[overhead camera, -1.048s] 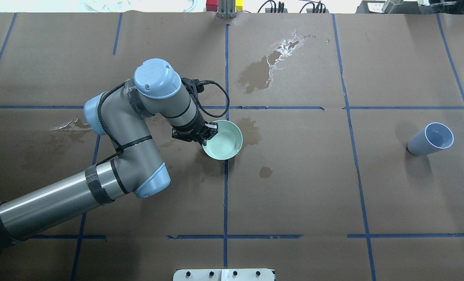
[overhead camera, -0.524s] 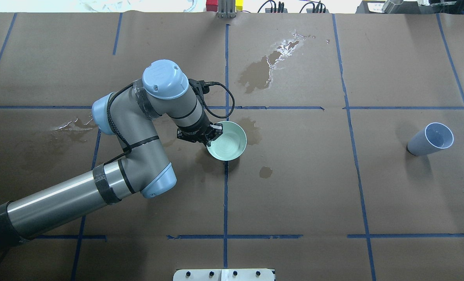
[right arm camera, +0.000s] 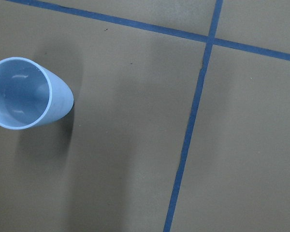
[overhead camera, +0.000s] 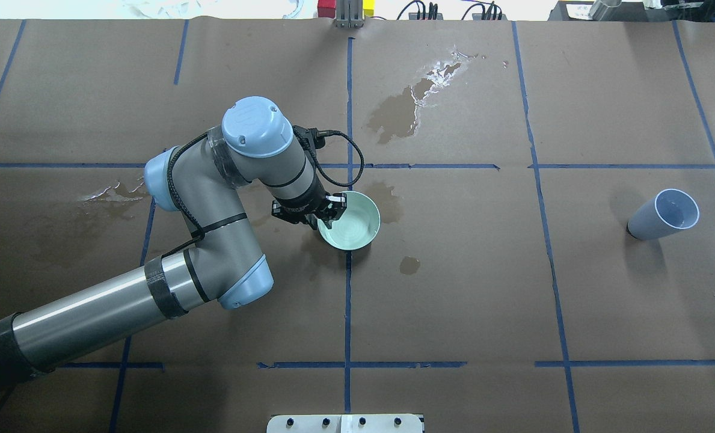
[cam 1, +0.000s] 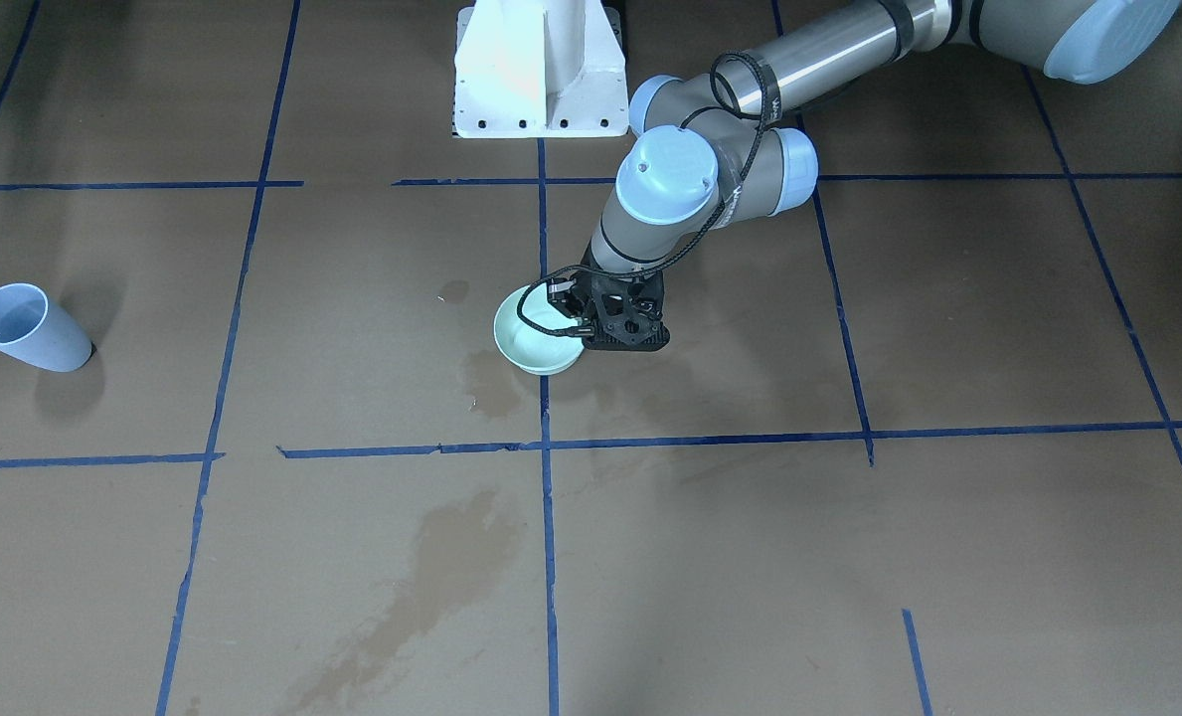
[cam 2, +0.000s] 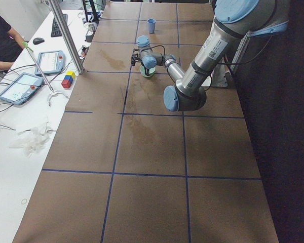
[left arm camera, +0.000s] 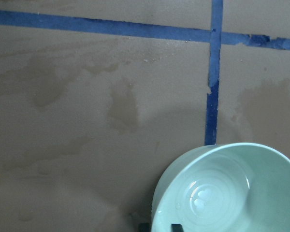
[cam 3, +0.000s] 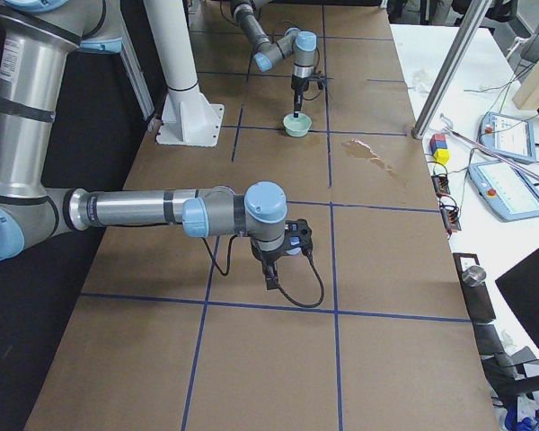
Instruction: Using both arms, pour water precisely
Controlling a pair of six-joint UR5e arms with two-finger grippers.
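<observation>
Brown board (overhead camera: 453, 288), blue tape (overhead camera: 348, 300) grid, damp stains (overhead camera: 396, 114). Left gripper (overhead camera: 331, 211) is releasing the bowl (overhead camera: 354, 225) rim near the centre. Right gripper (cam 3: 269, 282): empty, cannot tell whether open or closed.

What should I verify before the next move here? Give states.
1. Grip: left claw straddles the bowl rim, one finger inside: ok.
2. Load: water shimmers at the bowl's bottom: ok.
3. Bowl level, nothing spilling: ok.
4. Target: cup upright, mouth open: ok.
5. Cup held by right claw: not ok, it stands free.
6. State of right claw: empty; open or closed, cannot tell, side view only.
</observation>
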